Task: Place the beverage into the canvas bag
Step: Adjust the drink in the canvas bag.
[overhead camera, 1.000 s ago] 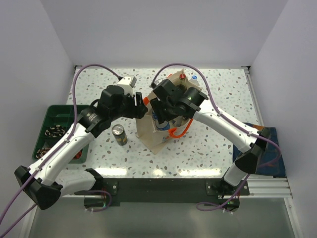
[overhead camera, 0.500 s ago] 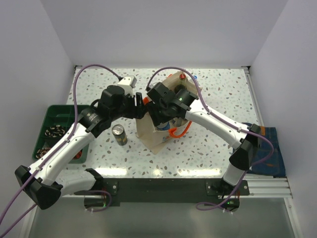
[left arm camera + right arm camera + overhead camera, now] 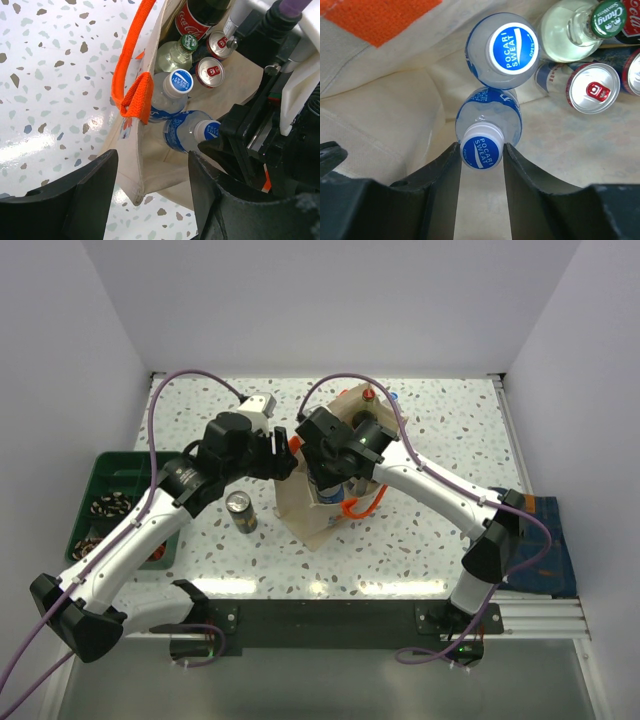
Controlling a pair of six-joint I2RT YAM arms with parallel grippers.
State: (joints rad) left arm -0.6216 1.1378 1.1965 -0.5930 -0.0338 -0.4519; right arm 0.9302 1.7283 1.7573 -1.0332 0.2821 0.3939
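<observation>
Both pincers hang at the canvas bag (image 3: pixel 303 518): left pincer (image 3: pixel 285 456) at its rim, right pincer (image 3: pixel 322 484) sunk in its mouth. Left wrist: those fingers gape astride the bag's corner, gripping nothing. Right wrist: fingers clench the bottle (image 3: pixel 488 119) by its cap; its long axis runs straight ahead, down into the bag.

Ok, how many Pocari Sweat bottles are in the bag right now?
2. The upright bottle stands next to the wall of the canvas bag; the tilted bottle leans beside it, cap between the right gripper fingers. Others may be hidden underneath.
</observation>
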